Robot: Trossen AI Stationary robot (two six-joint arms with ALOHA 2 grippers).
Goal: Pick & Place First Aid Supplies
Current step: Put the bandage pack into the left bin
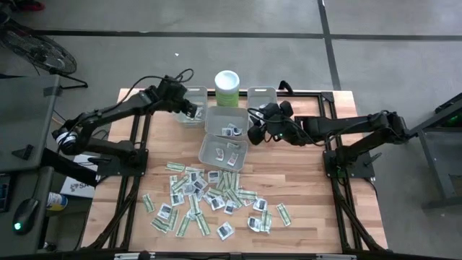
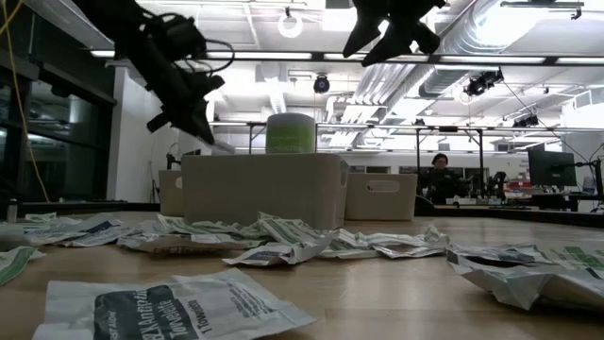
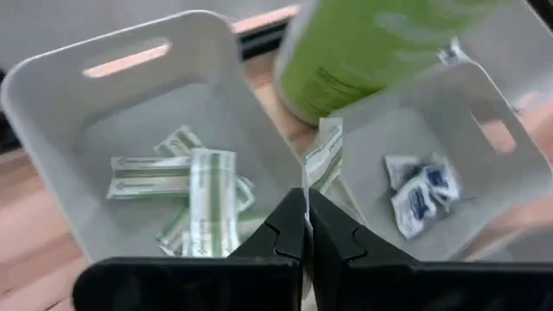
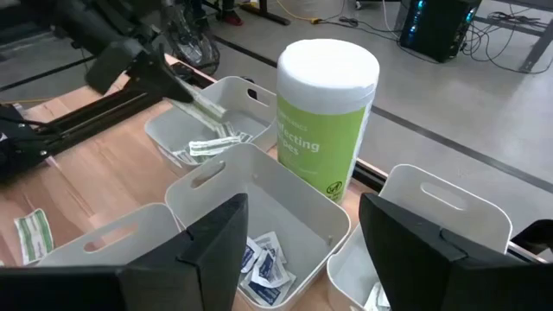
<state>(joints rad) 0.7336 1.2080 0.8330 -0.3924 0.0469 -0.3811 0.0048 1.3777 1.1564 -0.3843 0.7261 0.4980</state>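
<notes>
Wooden table (image 1: 303,188) seen from above, w/ 2 dark robot arms. Nearest the front edge: a loose scatter of first aid packets (image 1: 209,202), narrow pale green-white strips mixed w/ small white squares w/ dark print, lying flat and overlapping across the table's middle.

Just behind the scatter, a grey bin (image 1: 222,150) holds a few white square packets. Behind that, a 2nd grey bin (image 1: 227,123) w/ more white squares (image 4: 263,259).

Right gripper (image 1: 254,124) hovers just beside this 2nd bin's right edge, fingers partly open, holding nothing.

Farther back left, the left gripper (image 1: 192,110) hangs over a 3rd grey bin (image 3: 82,82) that already holds several green-white strip packets (image 3: 194,194). Its fingers are pinched tight on 1 green-white strip (image 3: 323,155), which sticks out past the fingertips, above the inside of this 3rd bin.

At the back, a tall pale green canister w/ white lid (image 1: 227,88) stands upright between the rear bins. A 4th grey bin (image 1: 263,95) sits to its right.

Beyond the table, in the low view, a person (image 2: 440,168) sits far off.
</notes>
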